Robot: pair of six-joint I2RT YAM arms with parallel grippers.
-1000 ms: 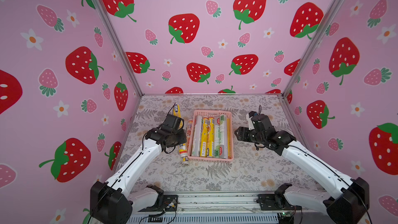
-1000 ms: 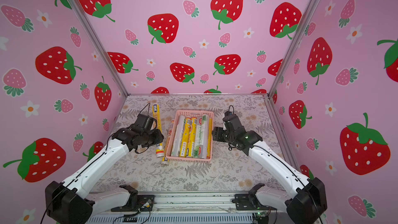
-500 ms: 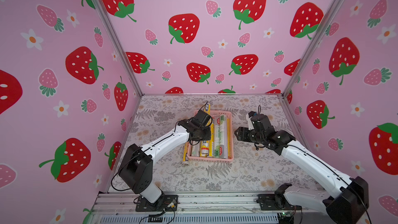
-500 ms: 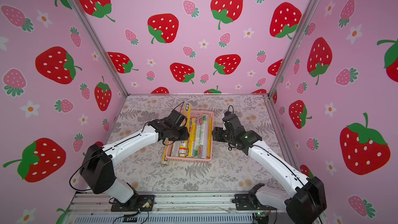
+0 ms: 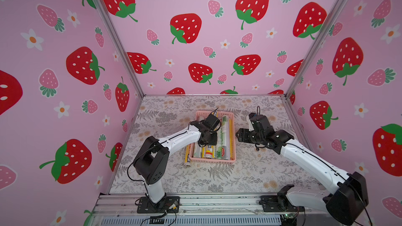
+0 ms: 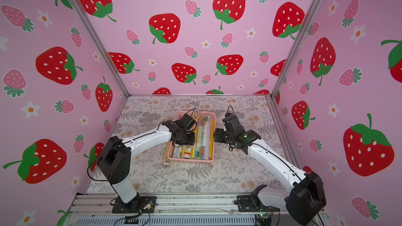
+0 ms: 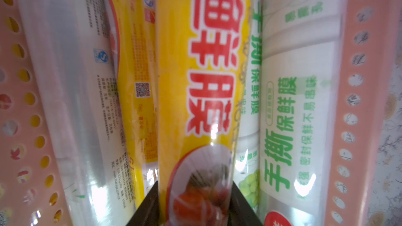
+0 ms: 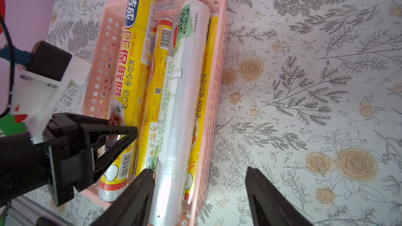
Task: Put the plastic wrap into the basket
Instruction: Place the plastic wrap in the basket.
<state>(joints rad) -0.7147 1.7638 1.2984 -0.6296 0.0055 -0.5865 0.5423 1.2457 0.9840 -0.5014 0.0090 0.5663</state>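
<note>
The pale-pink basket (image 5: 234,136) (image 6: 191,160) sits mid-table with several rolls of plastic wrap lying lengthwise in it, yellow ones and a white one with green print (image 6: 203,135) (image 8: 185,83). My left gripper (image 5: 210,141) (image 7: 195,194) hangs over the basket, shut on a yellow roll (image 7: 202,83) (image 8: 130,61). That roll's blue-labelled far end (image 6: 196,115) reaches the basket's far rim. Another yellow roll (image 5: 187,155) lies on the table against the basket's left wall. My right gripper (image 5: 239,134) (image 8: 198,169) is open and holds nothing, just off the basket's right wall.
The floral-print table (image 5: 217,177) is boxed in by pink strawberry walls on three sides with metal corner posts. Both arm bases stand on the front rail (image 5: 217,203). The left arm reaches diagonally across the table's left half.
My left arm has swung right from beside the basket's left wall, carrying the yellow roll over the basket and lowering it among the rolls. The right arm has moved only slightly.
</note>
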